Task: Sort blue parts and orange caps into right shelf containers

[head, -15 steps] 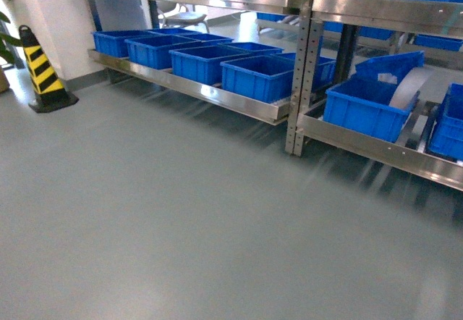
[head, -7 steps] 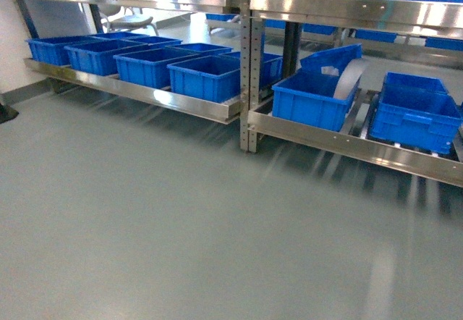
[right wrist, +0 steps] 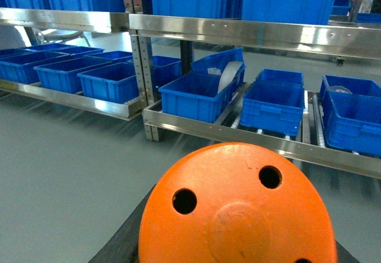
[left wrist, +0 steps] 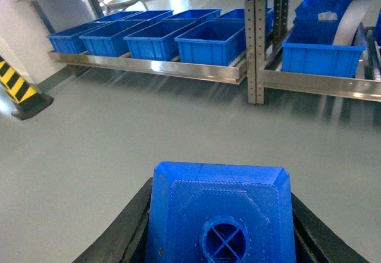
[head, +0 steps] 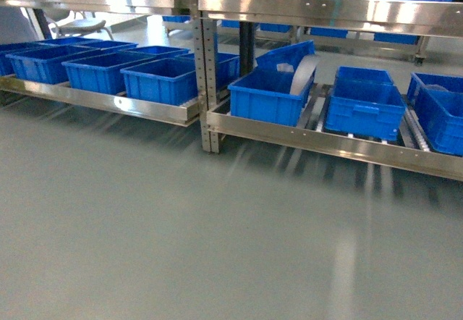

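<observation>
Left fingers (left wrist: pixel 220 227) clamp blue part (left wrist: pixel 220 206); right fingers (right wrist: pixel 238 239) clamp orange cap (right wrist: pixel 238 206). Both probably light, stiff, smooth plastic; side grip suits. Beyond floor (head: pixel 181 233): right shelf (head: pixel 325 142), containers (head: pixel 364 108) waiting.

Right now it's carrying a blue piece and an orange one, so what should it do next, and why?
Probably roll closer to the right shelf. The blue part fills the left claw and the orange cap the right, while the containers sit across open floor, seemingly out of reach.
</observation>
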Available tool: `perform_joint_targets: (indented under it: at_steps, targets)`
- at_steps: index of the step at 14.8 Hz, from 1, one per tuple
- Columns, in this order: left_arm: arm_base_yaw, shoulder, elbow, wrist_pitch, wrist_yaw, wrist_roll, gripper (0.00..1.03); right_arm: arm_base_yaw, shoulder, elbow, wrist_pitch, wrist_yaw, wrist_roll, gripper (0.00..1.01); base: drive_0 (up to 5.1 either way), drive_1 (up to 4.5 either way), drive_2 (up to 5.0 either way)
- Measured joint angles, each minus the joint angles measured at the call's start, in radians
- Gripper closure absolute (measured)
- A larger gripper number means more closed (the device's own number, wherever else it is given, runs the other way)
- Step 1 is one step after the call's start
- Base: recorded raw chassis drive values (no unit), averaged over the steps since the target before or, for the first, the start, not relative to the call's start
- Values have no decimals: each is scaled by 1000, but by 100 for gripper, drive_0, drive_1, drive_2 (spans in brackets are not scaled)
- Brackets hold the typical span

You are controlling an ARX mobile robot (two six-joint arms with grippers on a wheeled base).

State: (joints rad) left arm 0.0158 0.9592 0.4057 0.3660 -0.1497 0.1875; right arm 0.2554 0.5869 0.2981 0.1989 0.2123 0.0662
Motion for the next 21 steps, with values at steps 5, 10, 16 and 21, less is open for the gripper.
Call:
perform_joint_targets:
  at_steps: [5, 10, 16, 21]
  targets:
    - [0, 0, 0, 0, 0, 0, 58, 0, 0, 0, 0, 0, 0, 58, -161, -161, -161]
    - [0, 0, 0, 0, 0, 0, 58, 0, 0, 0, 0, 0, 0, 58, -165, -165, -165]
    - [0, 0, 0, 0, 0, 0, 58, 0, 0, 0, 0, 0, 0, 58, -158, -158, -158]
    - [0, 0, 0, 0, 0, 0, 58, 0, 0, 0, 0, 0, 0, 58, -150, -150, -150]
